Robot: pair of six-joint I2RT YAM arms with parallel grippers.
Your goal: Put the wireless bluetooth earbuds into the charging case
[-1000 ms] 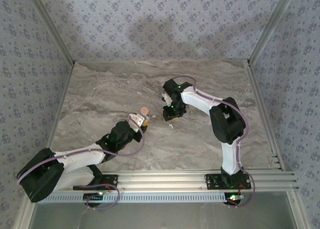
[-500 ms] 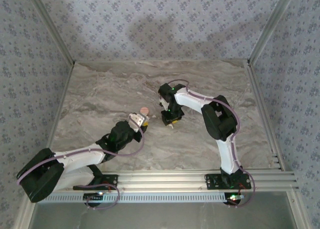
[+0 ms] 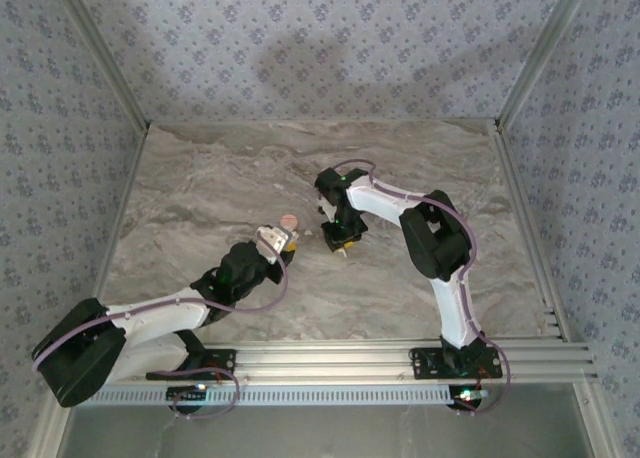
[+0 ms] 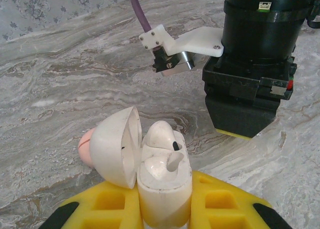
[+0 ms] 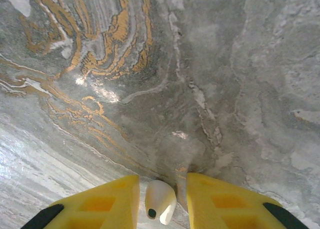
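The table (image 3: 200, 178) looks like polished stone, grey marble with veins, smooth and with a soft shine. At 6 o'clock of it, the rails (image 3: 400, 353) are bare brushed metal. The walls (image 3: 300, 38) at 12 o'clock look matt, like printed paper or cloth. The charging case (image 4: 162, 169) is smooth glossy plastic, whitish, with a salmon-pink part at its 12 o'clock. The earbud (image 5: 160, 201) is smooth whitish plastic too. The fingers (image 4: 225, 204) of the left gripper (image 4: 165, 206) and of the right gripper (image 5: 161, 204) are yellow and matt. The cable (image 4: 140, 9) is shiny purple.
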